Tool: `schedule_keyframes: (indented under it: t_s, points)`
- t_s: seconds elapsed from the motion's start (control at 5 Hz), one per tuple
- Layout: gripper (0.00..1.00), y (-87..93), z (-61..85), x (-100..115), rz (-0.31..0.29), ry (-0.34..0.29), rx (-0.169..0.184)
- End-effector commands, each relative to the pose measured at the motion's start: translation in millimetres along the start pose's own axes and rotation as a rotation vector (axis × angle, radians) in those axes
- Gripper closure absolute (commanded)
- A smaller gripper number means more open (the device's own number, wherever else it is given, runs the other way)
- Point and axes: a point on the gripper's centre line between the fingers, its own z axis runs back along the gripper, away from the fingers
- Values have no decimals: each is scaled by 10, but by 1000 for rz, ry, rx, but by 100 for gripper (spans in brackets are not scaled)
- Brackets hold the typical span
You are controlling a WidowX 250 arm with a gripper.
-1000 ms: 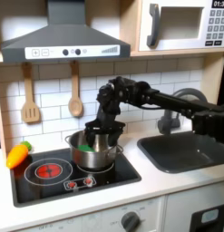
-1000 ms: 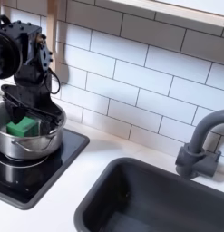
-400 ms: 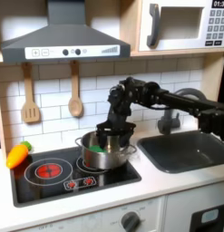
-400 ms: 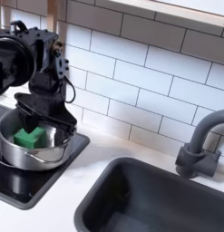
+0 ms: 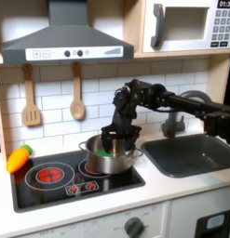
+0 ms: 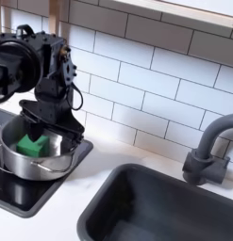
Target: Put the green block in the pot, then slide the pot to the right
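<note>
On the stove (image 5: pixel 51 191): lower left of both exterior views, flat black glass with red rings.
Pot (image 6: pixel 33 158): lower left in the second exterior view, round shiny steel, low walls, at the stove's right edge.
Gripper (image 6: pixel 50 127): fingers wide open, reaching into the pot.
Block (image 6: pixel 33 145): small green cube, inside the pot.
Progress: block seems placed; the slide looks under way, not finished.

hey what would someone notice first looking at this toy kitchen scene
Probably the black gripper reaching down into the silver pot on the stovetop, at the second exterior view's left, with the green block lying inside it. Next, the orange carrot toy at the first exterior view's left.
</note>
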Motion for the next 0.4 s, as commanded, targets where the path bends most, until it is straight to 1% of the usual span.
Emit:
schedule_keyframes:
  t_s: [0.0,0.2]
  points:
    - [0,-89,326,61,-14,-66,-1]
    - [0,-50,314,55,-14,-63,11]
